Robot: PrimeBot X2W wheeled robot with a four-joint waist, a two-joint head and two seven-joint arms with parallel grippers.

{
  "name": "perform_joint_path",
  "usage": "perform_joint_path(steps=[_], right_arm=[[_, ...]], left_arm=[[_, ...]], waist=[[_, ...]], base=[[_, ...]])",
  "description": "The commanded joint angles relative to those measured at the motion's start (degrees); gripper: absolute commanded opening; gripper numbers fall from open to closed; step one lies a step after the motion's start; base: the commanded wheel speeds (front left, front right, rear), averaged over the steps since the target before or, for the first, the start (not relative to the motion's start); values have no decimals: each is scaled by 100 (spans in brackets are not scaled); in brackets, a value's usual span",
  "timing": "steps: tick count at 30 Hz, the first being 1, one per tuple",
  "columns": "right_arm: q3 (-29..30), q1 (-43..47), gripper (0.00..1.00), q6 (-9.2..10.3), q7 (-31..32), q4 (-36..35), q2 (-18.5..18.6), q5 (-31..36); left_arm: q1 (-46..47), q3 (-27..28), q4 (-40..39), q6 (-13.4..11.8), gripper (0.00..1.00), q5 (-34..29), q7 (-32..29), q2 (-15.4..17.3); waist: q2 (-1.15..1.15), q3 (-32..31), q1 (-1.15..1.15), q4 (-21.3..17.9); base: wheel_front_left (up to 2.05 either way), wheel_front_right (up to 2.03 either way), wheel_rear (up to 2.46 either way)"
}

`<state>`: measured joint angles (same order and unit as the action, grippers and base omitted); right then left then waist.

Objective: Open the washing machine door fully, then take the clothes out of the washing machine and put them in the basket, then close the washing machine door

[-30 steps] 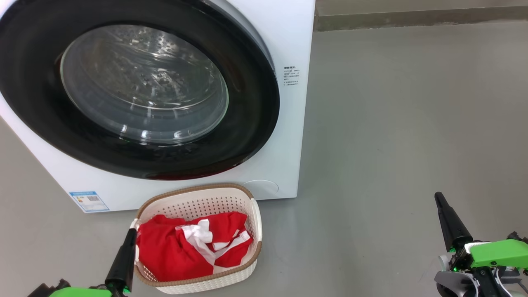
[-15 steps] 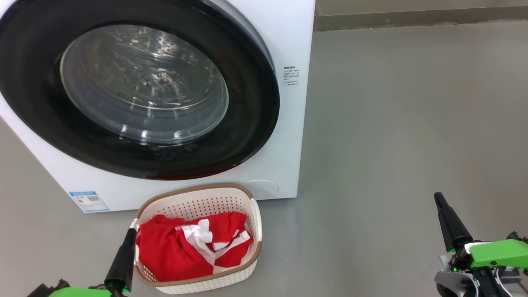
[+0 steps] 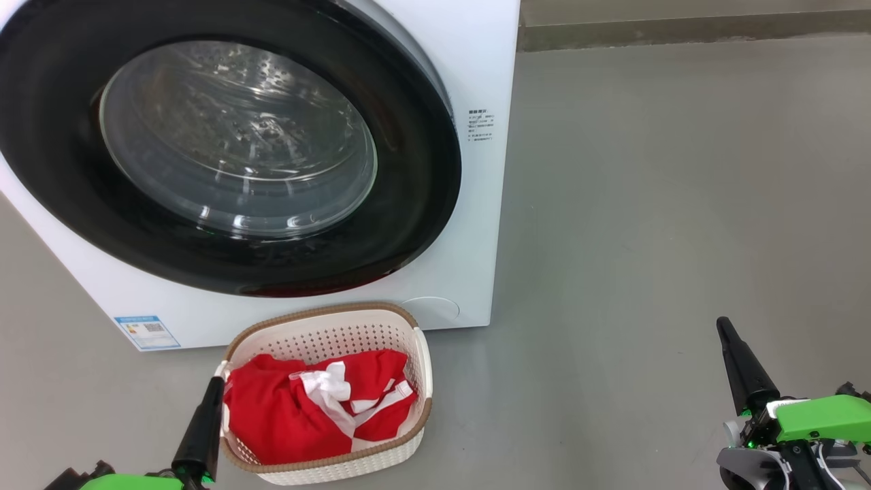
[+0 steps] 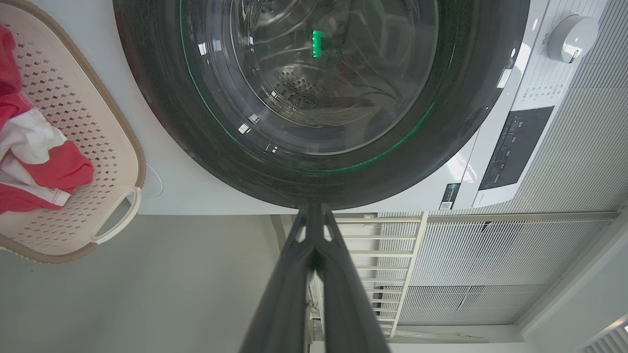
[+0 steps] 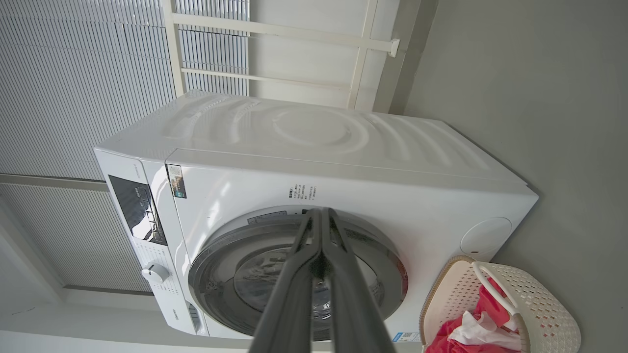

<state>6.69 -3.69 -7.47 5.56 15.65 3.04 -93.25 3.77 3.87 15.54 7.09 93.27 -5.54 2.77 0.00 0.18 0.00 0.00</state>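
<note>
Red-and-white clothes (image 3: 320, 408) fill the basket (image 3: 340, 333) in the head view, just before the washing machine (image 3: 483, 61); the washing machine door (image 3: 422, 204) looks shut. Left wrist view: the left gripper (image 4: 314, 210) is pinched closed, empty. Right wrist view: the right gripper (image 5: 320, 213) likewise. The task appears finished.

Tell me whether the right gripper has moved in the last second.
No. The right gripper stands at the same spot, shut, as far right of the washing machine as before.
</note>
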Motion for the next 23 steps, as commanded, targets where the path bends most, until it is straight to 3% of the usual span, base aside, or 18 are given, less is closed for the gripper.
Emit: perform_joint_path(steps=[1, 23], right_arm=[[-94, -241, 0, -2, 30, -167, 42, 44], [-71, -244, 0, -2, 48, -166, 26, 63]], left_arm=[[237, 205, -152, 40, 0, -61, -46, 56], [238, 223, -151, 40, 0, -76, -61, 44]], waist=[[0, 0, 0, 0], [0, 0, 0, 0]], base=[[0, 0, 0], [0, 0, 0]])
